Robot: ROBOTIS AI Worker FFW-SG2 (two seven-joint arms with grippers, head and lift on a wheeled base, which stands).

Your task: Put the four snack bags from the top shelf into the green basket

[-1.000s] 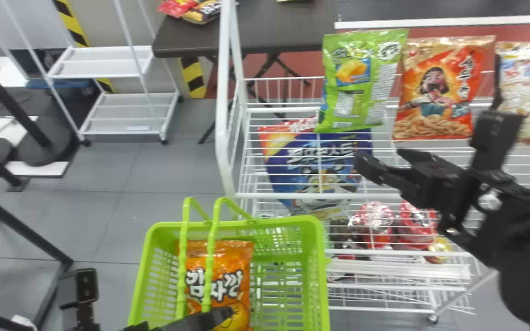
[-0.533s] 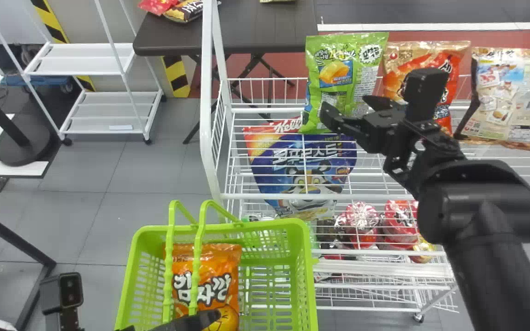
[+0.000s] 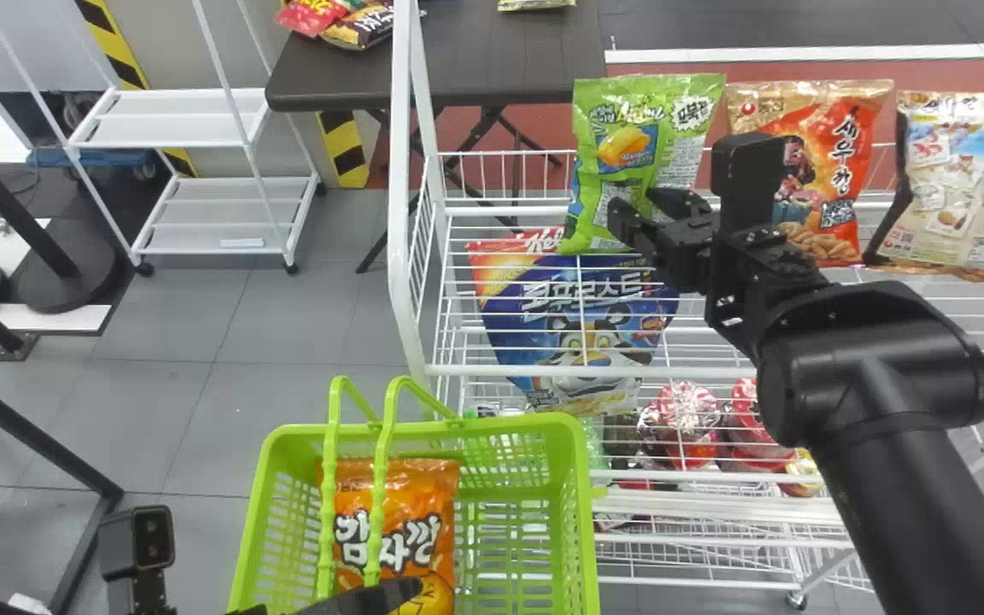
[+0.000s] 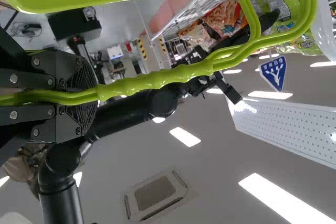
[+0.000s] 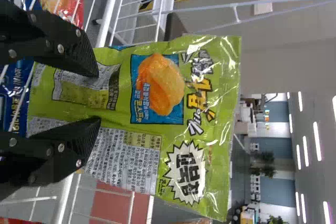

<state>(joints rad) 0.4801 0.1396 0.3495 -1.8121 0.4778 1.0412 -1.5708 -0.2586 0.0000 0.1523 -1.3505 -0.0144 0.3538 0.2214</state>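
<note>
On the top shelf (image 3: pixel 496 371), green bag (image 3: pixel 627 128), right pincer (image 3: pixel 635 203) spread before it

A white wire rack (image 3: pixel 398 213) stands from centre to right in the head view. On its top shelf (image 3: pixel 526 371), a green bag (image 3: pixel 629 111) at upper centre, a red-orange bag (image 3: pixel 846 171) and a beige bag (image 3: pixel 979 179) (its dark side edge showing) form a row. Below, seen through the wires, sit a blue bag (image 3: pixel 586 337) and red packages (image 3: pixel 684 418). The dark table (image 3: pixel 509 68), toward the upper left, holds small packs (image 3: pixel 361 26).
</note>
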